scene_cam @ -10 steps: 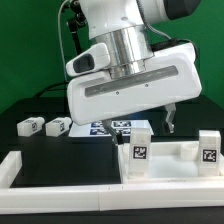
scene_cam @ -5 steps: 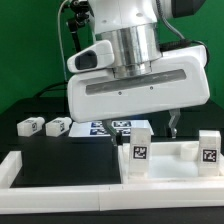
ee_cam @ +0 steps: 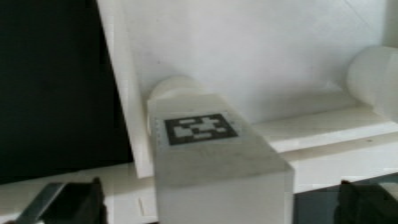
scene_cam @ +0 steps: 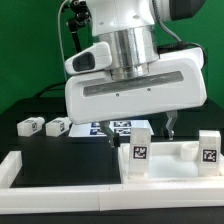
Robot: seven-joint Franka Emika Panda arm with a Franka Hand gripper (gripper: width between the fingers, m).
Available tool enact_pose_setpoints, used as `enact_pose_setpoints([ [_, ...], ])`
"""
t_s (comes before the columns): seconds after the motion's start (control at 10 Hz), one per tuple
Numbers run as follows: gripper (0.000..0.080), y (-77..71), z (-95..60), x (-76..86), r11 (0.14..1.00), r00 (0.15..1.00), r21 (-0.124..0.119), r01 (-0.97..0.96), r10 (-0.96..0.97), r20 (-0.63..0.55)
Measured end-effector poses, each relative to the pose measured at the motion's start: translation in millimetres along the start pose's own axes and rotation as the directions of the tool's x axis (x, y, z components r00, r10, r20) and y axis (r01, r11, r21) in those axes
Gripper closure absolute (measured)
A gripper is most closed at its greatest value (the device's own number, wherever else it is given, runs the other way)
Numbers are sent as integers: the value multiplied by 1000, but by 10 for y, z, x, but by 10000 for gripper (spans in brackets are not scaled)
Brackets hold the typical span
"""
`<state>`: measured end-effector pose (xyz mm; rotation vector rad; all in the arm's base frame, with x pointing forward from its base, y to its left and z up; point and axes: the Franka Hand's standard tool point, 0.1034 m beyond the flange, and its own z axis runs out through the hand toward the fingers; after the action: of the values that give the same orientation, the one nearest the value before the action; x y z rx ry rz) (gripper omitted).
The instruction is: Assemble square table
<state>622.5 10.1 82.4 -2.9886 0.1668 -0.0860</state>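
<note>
The square table's white top (scene_cam: 180,158) lies at the exterior view's right, with two tagged white legs standing in its sockets, one at the near left corner (scene_cam: 141,150) and one at the right (scene_cam: 209,152). My gripper (scene_cam: 142,128) hangs open just over the left leg. In the wrist view that leg (ee_cam: 214,170) stands between my dark fingertips (ee_cam: 71,200), with a gap on each side, so my gripper (ee_cam: 217,205) touches nothing. The top's floor (ee_cam: 249,50) and the other standing leg (ee_cam: 377,80) show behind. Two loose legs (scene_cam: 30,126) (scene_cam: 58,126) lie at the left.
The marker board (scene_cam: 105,128) lies behind the gripper on the black table. Long white barrier strips run along the front (scene_cam: 80,198) and the left (scene_cam: 10,168). A green wall closes off the back.
The arm has barely moved and stays over the left standing leg. The jaws stay wide apart, and no part has moved.
</note>
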Motion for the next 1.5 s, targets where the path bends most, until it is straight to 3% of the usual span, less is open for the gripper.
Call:
enact_pose_setpoints([
  [0.2,151,-8,-18,63,1000,1000,-5,-17,17,4],
  [0.5,151,32,109,5,1000,1000,-14,-23,22,-20],
  [0.7,151,10,107,9,1000,1000,-13,-18,18,-21],
  [0.8,288,6,108,8,999,999,-12,-34,34,-21],
  [0.9,288,2,108,7,998,998,-10,-56,56,-21],
  [1.0,426,11,106,9,991,991,-8,-130,130,-22],
  [1.1,502,61,104,13,978,978,-11,-207,207,-25],
  [1.3,507,64,105,13,950,950,-7,-312,312,-25],
  [1.5,507,76,100,20,848,848,1,-530,530,-24],
])
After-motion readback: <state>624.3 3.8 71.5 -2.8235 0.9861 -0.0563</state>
